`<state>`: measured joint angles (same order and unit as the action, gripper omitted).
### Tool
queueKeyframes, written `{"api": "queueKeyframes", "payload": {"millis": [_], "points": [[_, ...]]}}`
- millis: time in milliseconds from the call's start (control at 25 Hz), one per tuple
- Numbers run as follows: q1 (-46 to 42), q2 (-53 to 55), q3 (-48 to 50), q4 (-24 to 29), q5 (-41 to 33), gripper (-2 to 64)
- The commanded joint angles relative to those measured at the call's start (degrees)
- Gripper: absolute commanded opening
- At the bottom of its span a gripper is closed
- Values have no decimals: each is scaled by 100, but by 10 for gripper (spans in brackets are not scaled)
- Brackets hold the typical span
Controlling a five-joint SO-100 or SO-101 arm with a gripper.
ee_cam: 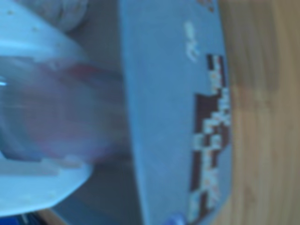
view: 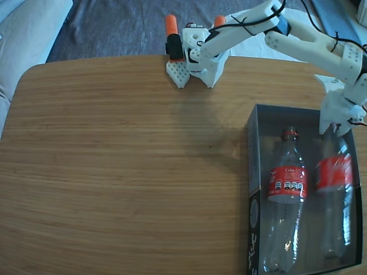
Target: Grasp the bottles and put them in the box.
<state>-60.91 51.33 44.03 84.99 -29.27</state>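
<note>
— Where are the bottles?
— Both clear ribbed plastic bottles lie lengthwise inside the shallow dark cardboard box (view: 253,172): the left bottle (view: 285,200) free, the right bottle (view: 334,189) clamped at its neck by the white gripper (view: 332,127)
— And the table (view: 126,172)?
— Smooth grained wood

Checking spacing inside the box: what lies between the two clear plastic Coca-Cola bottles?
Nothing: only a bare strip of the dark cardboard box's grey floor separates the left bottle and right bottle in the fixed view.

it looks like a home living room. a rounded wooden table (view: 114,172) stands on a dark grey carpet (view: 114,28), and a pale upholstered cushion (view: 26,28), likely a sofa, sits beside it.
</note>
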Motion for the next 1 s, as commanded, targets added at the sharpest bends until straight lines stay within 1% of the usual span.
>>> {"api": "queueKeyframes", "payload": {"millis": [0, 280, 400, 600, 680, 880, 960], "points": [[79, 158, -343, -53, 44, 216], [387, 281, -352, 44, -9, 216], [615, 431, -562, 334, 18, 216], [1107, 844, -677, 475, 44, 213], [1310, 1028, -677, 571, 44, 178], [1687, 1406, -606, 826, 44, 33], [1828, 1521, -598, 949, 44, -4]]}}
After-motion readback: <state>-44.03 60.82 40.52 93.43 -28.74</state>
